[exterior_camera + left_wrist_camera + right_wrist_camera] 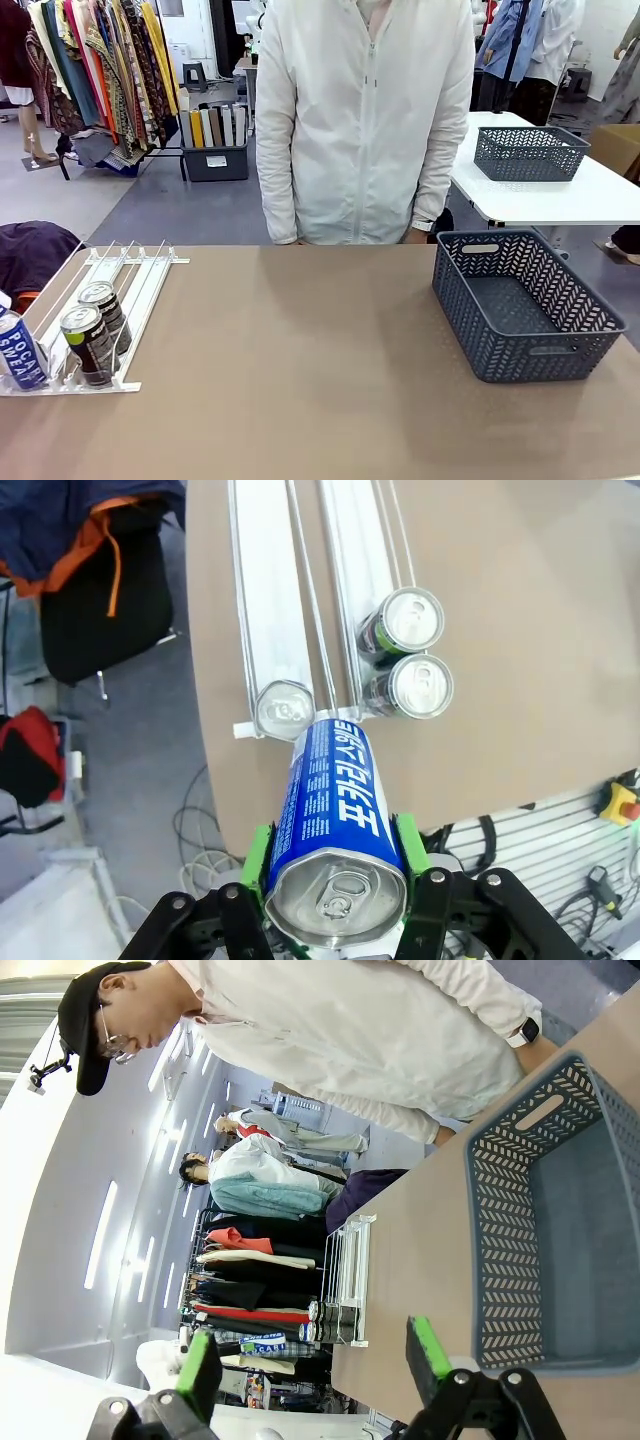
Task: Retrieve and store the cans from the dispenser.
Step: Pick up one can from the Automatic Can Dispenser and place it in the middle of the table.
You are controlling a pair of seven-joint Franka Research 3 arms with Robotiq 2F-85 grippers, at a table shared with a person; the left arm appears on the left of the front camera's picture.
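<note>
Room: clothes rails behind, and a brown tabletop [320,400] in front.
Left pincer [334,858]: pinching a blue can [340,795] by its sides, near its top.
Rack [265,600]: just under that can, with two dark cans [410,620] at its end.
Right pincer [312,1355]: spread, holding nothing.
Basket [530,355]: well apart from the rack.
Do it well: I think it should squeeze firmly, lift the can clear of the rack, then carry it level to the basket.

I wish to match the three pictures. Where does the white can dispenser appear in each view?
Front view: the dispenser lies at the lower left, on the table.
Left wrist view: the dispenser runs from the top edge to the middle, above the large blue can.
Right wrist view: the dispenser is small, near the middle, left of the grey basket.
Shared landmark: the two dark cans at its stop end.
</note>
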